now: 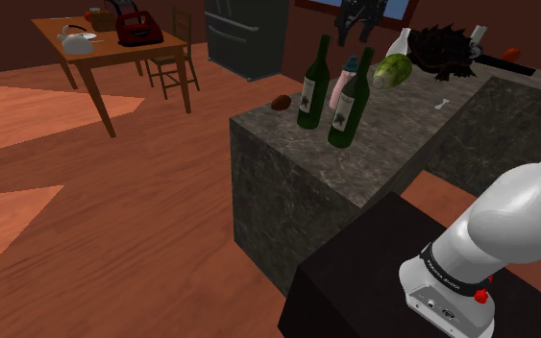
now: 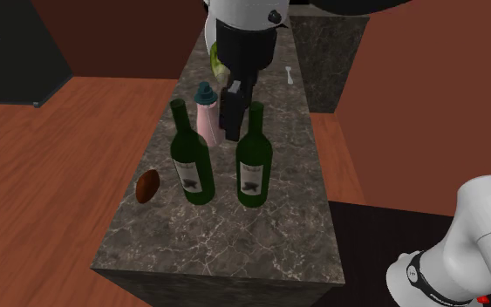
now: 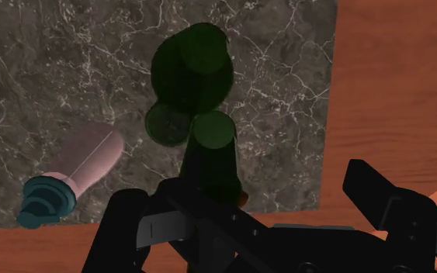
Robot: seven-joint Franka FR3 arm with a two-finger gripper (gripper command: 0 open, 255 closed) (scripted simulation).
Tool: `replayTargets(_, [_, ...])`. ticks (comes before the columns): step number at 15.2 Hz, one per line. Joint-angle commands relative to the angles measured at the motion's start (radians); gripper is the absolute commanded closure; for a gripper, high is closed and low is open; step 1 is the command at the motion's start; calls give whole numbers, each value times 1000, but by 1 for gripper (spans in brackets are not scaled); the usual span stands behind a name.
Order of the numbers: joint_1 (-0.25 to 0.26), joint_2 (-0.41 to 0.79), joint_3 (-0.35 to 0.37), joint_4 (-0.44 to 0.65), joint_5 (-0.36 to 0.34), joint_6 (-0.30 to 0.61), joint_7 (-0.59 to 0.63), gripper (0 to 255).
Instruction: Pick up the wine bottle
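Two dark green wine bottles stand upright side by side on a dark marble counter [image 2: 235, 240]: one [image 2: 191, 157] by the second exterior view's left, the other [image 2: 254, 161] to its right. They also stand at the counter's near corner [image 1: 313, 86] [image 1: 350, 104]. My black gripper [image 2: 231, 129] hangs well above them, touching nothing. Against the far wall the gripper [image 1: 355, 36] is high over the counter. From the wrist, both bottle tops [image 3: 168, 124] [image 3: 213, 130] lie below the gripper [image 3: 247, 198], whose fingers stand apart, open.
A pink bottle with a teal cap [image 2: 206, 118] stands just behind the wine bottles. A brown oval object [image 2: 147, 186] lies near the counter's edge. Farther back are a green-white object [image 1: 391, 69], a black spiky object [image 1: 441, 48] and a small white piece [image 1: 440, 103]. A wooden table [image 1: 105, 53] stands beyond.
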Motion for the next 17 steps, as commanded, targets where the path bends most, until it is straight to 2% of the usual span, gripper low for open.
replayTargets(1, [-5,93,-16,105,10,-25,-26,0])
replayTargets(5, [-20,289,-37,341,38,-93,-69,0])
replayTargets(9, [-49,512,-51,643,74,-200,-107,0])
replayTargets(17, [-42,470,-49,479,67,-77,-103,0])
